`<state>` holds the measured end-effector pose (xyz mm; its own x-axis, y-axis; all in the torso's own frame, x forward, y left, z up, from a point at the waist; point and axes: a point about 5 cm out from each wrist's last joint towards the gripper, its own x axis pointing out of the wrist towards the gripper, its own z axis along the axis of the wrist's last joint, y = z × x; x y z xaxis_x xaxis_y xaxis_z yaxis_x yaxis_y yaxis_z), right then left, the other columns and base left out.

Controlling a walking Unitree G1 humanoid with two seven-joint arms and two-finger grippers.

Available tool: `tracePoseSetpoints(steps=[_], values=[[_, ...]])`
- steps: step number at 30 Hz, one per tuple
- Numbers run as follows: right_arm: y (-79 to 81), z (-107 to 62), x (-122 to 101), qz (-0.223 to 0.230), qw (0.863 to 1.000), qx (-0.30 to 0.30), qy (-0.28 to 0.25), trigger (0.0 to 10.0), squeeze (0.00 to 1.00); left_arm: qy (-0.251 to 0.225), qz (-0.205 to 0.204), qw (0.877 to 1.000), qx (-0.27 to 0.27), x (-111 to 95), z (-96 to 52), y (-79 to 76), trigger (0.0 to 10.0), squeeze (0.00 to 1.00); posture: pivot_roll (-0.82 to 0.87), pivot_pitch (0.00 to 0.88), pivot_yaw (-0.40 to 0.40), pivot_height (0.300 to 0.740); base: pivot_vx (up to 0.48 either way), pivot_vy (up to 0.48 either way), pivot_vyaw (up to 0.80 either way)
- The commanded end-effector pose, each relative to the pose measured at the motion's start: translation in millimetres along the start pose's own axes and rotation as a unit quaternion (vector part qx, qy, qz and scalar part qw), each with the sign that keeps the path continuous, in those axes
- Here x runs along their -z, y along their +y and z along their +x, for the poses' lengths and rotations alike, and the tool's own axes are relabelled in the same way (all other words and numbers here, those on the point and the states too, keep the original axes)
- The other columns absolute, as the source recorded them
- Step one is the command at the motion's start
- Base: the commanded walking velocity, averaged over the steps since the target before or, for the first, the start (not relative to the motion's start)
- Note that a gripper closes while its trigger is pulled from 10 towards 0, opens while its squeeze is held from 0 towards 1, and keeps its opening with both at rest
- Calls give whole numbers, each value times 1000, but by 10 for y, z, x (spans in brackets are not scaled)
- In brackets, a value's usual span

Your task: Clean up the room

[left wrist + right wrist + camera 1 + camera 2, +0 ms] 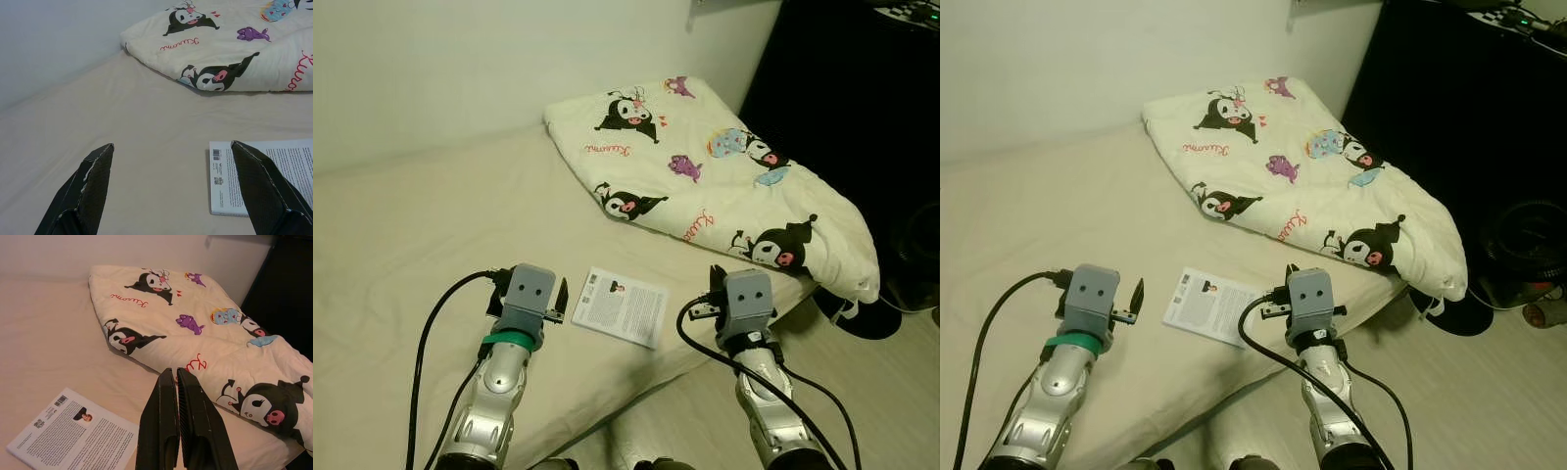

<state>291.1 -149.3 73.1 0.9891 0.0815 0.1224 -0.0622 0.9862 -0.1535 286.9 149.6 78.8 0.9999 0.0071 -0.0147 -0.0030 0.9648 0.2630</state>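
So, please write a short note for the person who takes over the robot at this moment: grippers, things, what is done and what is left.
Left gripper: open, empty, low over the bed, beside the book.
Right gripper: shut, empty, at the bed's edge on the book's other side.
Book: flat on the bed, back cover up, between the two grippers, untouched.
Cartoon-print blanket: folded, at the bed's far right corner.
Done: nothing visibly picked up.
Left: probably pick up the book and put it away.

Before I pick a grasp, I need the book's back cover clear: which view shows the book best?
The right wrist view: the book lies close with its barcode, photo and text legible. Both eye views show its whole outline on the bed between the claws, but smaller. The left wrist view shows one end, partly behind a finger.
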Motion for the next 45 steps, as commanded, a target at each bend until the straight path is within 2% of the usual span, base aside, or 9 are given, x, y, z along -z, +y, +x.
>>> tracePoseSetpoints(steps=[1,12,45], values=[[-15,-48,52,0,1000,5,10,10000,0,10,5,1000,10,50,-19,-45,10000,0,-67,79,-13,705,0,0,0],[-23,-44,47,-1,1000,7,9,10000,0,7,4,1000,13,26,-2,-72,10000,0,-68,79,-14,660,0,0,0],[-24,-56,51,0,1000,10,10,10000,0,4,6,1000,22,12,18,-110,10000,0,-70,81,-8,656,0,0,0]])
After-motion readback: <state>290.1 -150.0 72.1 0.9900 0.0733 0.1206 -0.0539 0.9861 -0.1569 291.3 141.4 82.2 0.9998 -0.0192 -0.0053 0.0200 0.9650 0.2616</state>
